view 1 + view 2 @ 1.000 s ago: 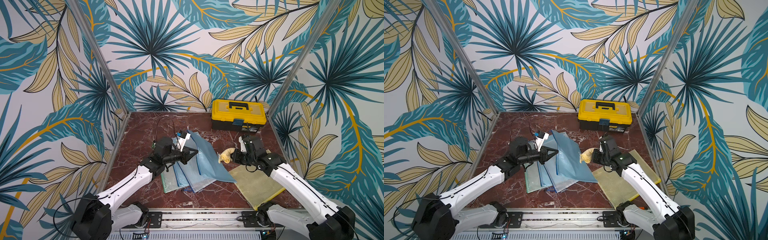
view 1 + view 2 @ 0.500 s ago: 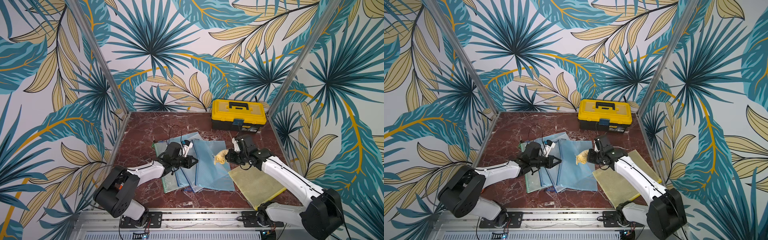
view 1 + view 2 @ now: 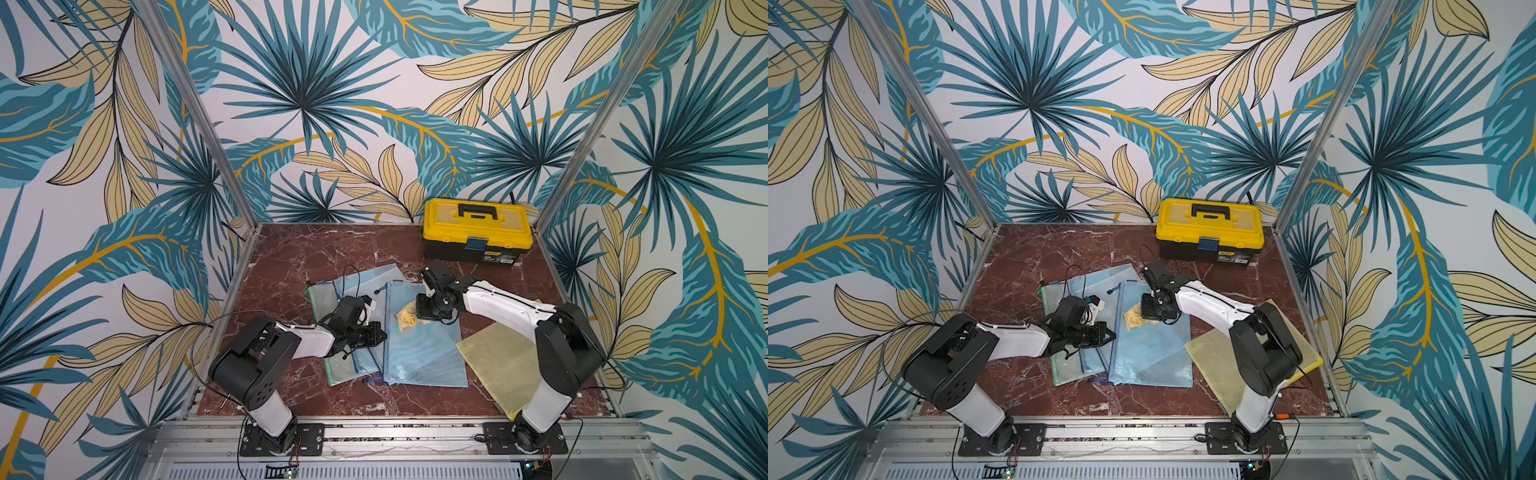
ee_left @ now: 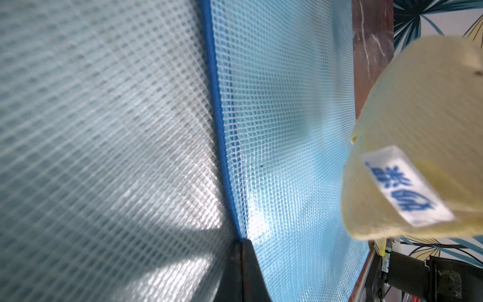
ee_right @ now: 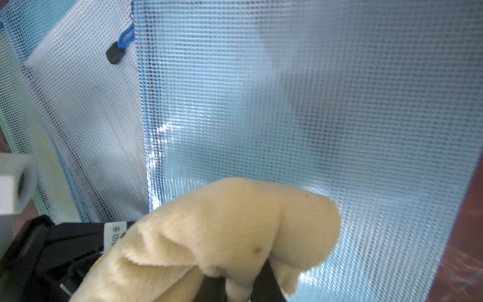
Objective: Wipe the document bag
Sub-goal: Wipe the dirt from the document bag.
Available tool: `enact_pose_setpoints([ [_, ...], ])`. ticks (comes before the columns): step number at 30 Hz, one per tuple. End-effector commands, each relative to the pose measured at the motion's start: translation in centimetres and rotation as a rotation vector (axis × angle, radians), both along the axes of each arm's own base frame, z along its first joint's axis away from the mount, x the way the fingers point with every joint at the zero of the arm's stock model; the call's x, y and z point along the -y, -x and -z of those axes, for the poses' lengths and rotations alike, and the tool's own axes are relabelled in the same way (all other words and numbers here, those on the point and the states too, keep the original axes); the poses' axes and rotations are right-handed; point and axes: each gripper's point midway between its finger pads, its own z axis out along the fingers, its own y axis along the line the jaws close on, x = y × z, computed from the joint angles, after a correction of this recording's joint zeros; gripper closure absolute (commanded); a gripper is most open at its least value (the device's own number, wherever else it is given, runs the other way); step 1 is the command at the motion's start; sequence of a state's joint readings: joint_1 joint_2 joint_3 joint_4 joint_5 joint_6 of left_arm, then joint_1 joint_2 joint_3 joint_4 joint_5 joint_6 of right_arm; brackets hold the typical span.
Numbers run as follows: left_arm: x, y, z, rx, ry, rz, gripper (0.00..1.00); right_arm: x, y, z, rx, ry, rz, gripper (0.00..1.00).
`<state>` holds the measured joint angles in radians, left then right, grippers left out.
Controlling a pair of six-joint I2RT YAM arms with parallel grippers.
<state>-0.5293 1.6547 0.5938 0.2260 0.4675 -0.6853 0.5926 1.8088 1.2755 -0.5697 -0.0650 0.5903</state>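
Surroundings: a yellow toolbox stands at the far right of the marble table. A yellow mesh pouch lies at the near right, partly under the right arm.
In the way: a green mesh pouch and a second blue pouch lie fanned out under the document bag's left side. The left arm reaches low across them.
Document bag: mid-table, flat, on top of the stack. It is pale blue see-through mesh with darker blue trim, and its right edge lies just beside the yellow mesh pouch.
Left gripper: clenched on the bag's blue-trimmed left edge.
Right gripper: grasps a bunched pale yellow cloth, which rests on the far part of the bag.
Left wrist only: a white label with blue print on the cloth.
Right wrist and top views: a black zipper pull on a blue tab beside the bag's edge.
Top views only: the whole stack, the toolbox and both arms.
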Motion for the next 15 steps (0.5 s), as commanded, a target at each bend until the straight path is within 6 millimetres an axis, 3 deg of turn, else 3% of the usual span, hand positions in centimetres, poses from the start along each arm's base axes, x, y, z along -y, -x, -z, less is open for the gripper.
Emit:
enact_pose_setpoints([
  [1, -0.4, -0.2, 1.1, -0.038, -0.018, -0.043, 1.0, -0.5, -0.5, 2.1, -0.056, 0.056, 0.001, 1.0],
  [5, -0.5, -0.2, 1.0, -0.029, -0.019, -0.038, 1.0, -1.1, -2.3, 3.6, -0.074, 0.099, 0.027, 1.0],
  [8, -0.5, -0.2, 0.4, -0.012, -0.01, -0.035, 1.0, -0.3, -4.4, 4.2, -0.064, 0.169, 0.069, 1.0],
  [15, -0.5, 0.1, 0.0, -0.012, 0.0, -0.039, 1.0, 7.1, -8.7, 5.5, -0.132, 0.27, 0.229, 1.0],
])
